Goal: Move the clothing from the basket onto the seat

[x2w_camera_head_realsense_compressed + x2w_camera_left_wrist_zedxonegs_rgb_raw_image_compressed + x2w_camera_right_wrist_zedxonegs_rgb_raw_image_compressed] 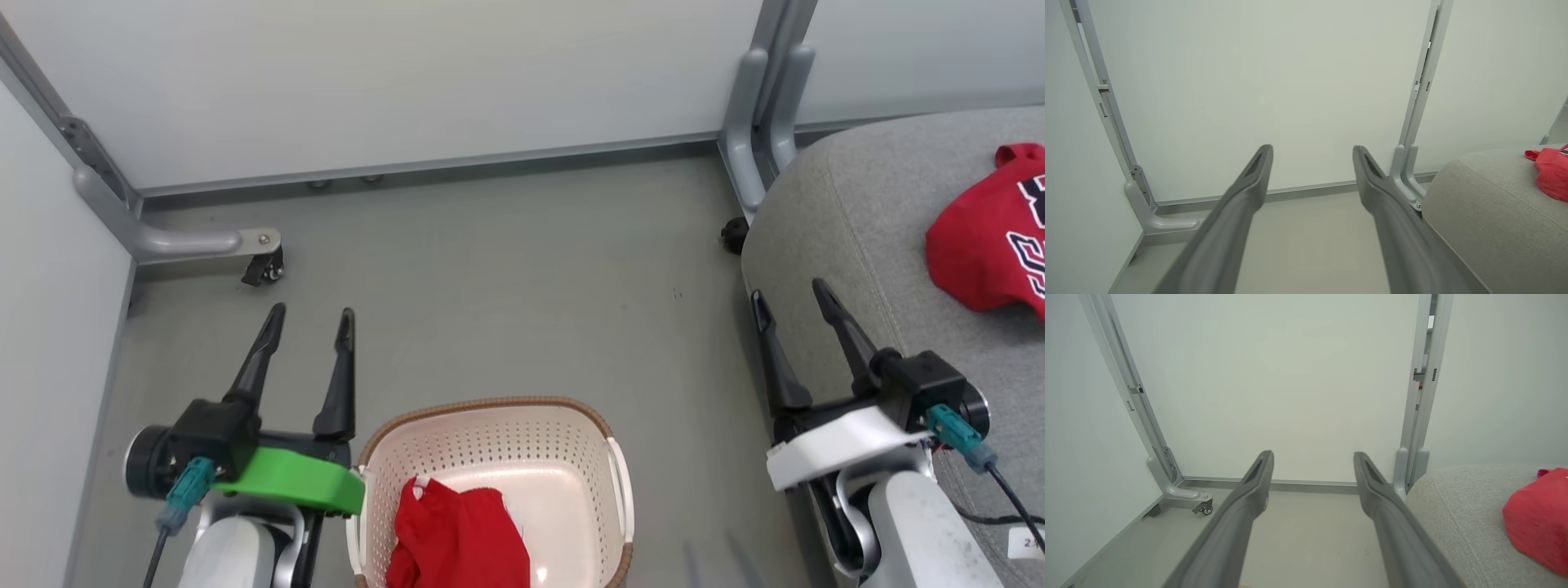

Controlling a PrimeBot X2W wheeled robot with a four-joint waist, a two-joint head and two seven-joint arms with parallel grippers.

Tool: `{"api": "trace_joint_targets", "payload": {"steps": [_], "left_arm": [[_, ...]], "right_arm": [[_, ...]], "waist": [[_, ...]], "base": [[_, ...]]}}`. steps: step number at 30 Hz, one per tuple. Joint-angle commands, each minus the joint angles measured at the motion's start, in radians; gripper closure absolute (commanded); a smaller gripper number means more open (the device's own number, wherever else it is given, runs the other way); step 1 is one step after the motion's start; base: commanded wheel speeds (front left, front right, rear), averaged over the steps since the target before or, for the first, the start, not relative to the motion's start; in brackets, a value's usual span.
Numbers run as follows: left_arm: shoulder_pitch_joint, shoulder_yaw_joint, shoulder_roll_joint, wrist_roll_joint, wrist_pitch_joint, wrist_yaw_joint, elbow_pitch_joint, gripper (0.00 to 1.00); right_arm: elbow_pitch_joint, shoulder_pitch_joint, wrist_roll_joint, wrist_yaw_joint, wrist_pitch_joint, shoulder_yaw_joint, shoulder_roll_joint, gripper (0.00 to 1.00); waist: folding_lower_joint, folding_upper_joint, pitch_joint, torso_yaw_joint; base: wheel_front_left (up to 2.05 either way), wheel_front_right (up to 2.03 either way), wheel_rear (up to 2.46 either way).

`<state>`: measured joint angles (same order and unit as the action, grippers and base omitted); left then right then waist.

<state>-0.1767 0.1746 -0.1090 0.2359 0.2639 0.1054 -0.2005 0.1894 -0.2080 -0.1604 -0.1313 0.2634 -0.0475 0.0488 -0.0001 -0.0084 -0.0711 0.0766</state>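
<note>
While one garment lies in the basket, the jersey is seen on the seat, its lettering cut off, unreadable. Left gripper and right gripper are held apart, empty.

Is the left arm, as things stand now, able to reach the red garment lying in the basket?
Probably yes. The left gripper is open and empty, just beside the basket, whose top is open, and nothing lies over the red garment inside it.

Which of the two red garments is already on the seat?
The jersey with black-and-white lettering lies on the grey seat; the plain red one is in the basket.
</note>
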Motion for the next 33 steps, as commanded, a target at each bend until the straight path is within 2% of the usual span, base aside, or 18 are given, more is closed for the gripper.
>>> {"api": "trace_joint_targets", "payload": {"steps": [1,13,33], "left_arm": [[0.028,-0.022,0.005,-0.01,0.001,-0.009,0.004,0.0],[0.129,-0.137,0.028,-0.039,0.001,-0.004,0.045,0.0],[0.158,-0.177,0.051,-0.074,0.001,0.013,0.054,0.0]], "right_arm": [[-0.01,0.033,-0.012,0.001,0.002,-0.005,0.004,0.0],[-0.081,0.157,-0.01,0.001,0.002,-0.008,0.003,0.0],[-0.106,0.2,-0.017,0.001,0.002,0.017,0.003,0.0]], "waist": [[0.0001,0.0084,0.03,0.01],[0.0001,0.0084,0.07,-0.009],[0.0001,0.0084,0.08,-0.003]], "base": [[0.0,0.0,0.0],[0.0,0.0,0.0],[0.0,0.0,0.0]]}}
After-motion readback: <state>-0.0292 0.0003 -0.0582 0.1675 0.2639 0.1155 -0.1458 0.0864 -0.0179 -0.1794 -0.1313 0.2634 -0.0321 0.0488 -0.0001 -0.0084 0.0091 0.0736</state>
